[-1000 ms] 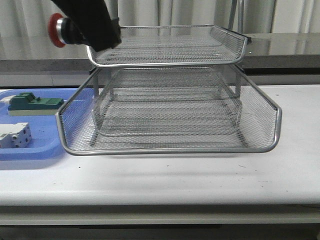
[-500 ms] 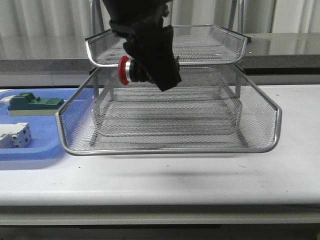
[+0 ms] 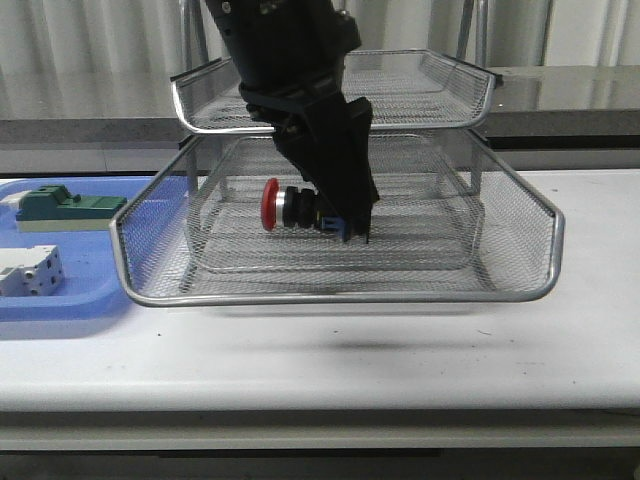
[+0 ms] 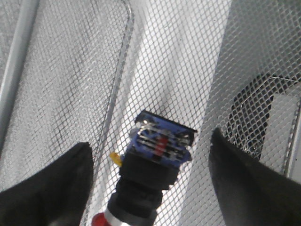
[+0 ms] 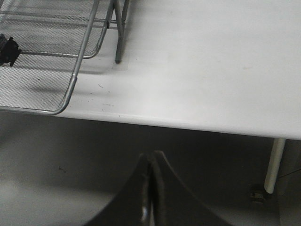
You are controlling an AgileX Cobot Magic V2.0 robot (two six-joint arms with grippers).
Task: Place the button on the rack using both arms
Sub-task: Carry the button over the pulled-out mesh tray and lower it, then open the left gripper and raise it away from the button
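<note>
Your left arm (image 3: 290,70) reaches down in front of the rack (image 3: 340,200), its black body crossing the front rim of the top tray (image 3: 450,95) and ending over the pulled-out middle tray (image 3: 500,250); the left gripper (image 3: 352,222) sits inside that tray's wire rim. The button (image 3: 290,207) lies on its side there, red head pointing toward your left, black collar next, blue rear block at the gripper end; in the front view the arm covers the place where fingers and button would meet. In the left wrist view you see the two dark fingers (image 4: 47,188) spread wide, one on each side of the button (image 4: 155,165), with bare mesh showing between each finger and the button; the fingers are released and grasp nothing. Whether the button rests on the mesh floor you cannot tell for certain. Note the open room: the middle tray's floor is bare mesh to the right of the gripper as far as the right wall, and its front rim stands near the table (image 3: 330,360) edge. At your left a blue tray (image 3: 70,290) carries a green block (image 3: 70,205) and a white terminal block (image 3: 30,272), only the white one well apart from the rack. The right gripper (image 5: 149,188) hangs off the table's front edge, fingers pressed together with nothing between them; bare tabletop lies beside the rack's corner.
</note>
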